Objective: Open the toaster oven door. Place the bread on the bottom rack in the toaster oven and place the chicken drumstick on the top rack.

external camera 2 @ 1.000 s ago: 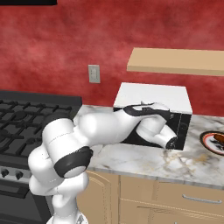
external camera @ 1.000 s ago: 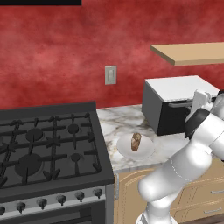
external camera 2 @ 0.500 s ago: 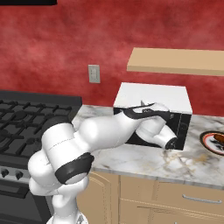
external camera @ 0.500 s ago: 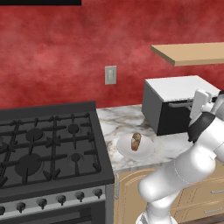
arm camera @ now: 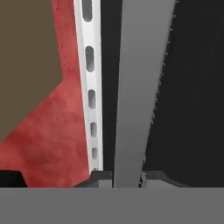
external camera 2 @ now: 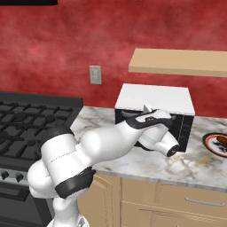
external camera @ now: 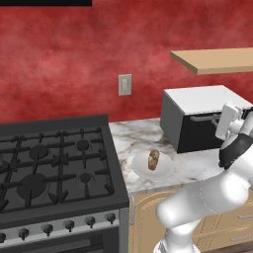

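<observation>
Right now your fingers [arm camera: 127,178] pinch the handle bar [arm camera: 139,87] of the toaster oven door [external camera: 201,134], at the table's back edge; the bar runs crosswise between them, so pull outward.

The arm [external camera: 207,202] has shifted slightly — toaster oven door [external camera: 205,129] perhaps barely ajar.

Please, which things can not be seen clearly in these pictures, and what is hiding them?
- Black toaster oven door: its right part is covered by the white arm in the left base view, most of it in the right base view.
- Two-finger gripper: in the hand view its dark fingertips flank the slim grey bar handle; contact is unclear.
- Dark-rimmed plate of food: cut by the right edge, right base view.
- Brown food on the white plate: too small to identify, left base view.
</observation>
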